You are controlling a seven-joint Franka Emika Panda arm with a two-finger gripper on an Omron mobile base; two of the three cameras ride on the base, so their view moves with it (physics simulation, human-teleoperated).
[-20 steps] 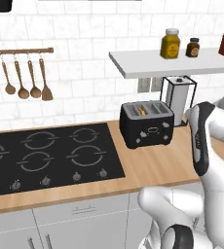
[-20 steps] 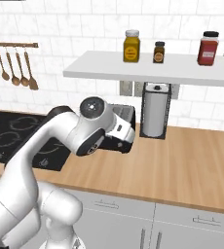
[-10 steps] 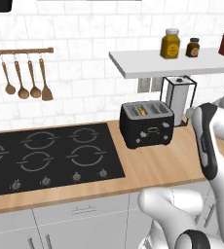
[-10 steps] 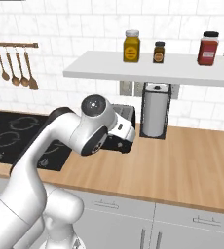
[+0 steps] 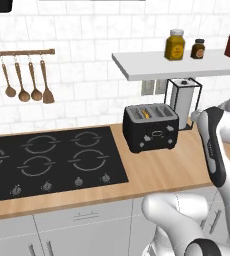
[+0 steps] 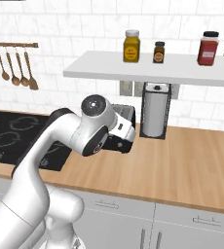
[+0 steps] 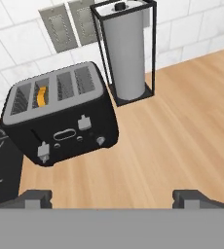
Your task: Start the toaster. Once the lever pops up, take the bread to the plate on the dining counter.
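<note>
The black toaster (image 7: 60, 116) stands on the wood wall counter, left of and ahead of my gripper (image 7: 112, 199). The gripper hovers above and in front of the toaster, open wide, with nothing between its fingertips (image 7: 34, 197). The bread (image 7: 42, 96) sits low in a left slot with its orange-yellow edge showing. The left front lever (image 7: 43, 151) sits lower than the right lever (image 7: 84, 122). In the left base view the toaster (image 5: 150, 129) holds the bread (image 5: 145, 114), with my arm (image 5: 214, 150) to its right. My arm covers most of the toaster (image 6: 123, 132) in the right base view. The plate and the dining counter are out of view.
A paper towel roll in a black wire holder (image 7: 126, 48) stands right behind the toaster, against the tiled wall. The black cooktop (image 5: 52, 160) lies to the left. A white shelf (image 5: 187, 65) with jars hangs above, and wooden utensils (image 5: 27, 87) hang at far left.
My arm has drawn back a little to the right, away from the toaster's front. The toaster and the bread have stayed in place.
</note>
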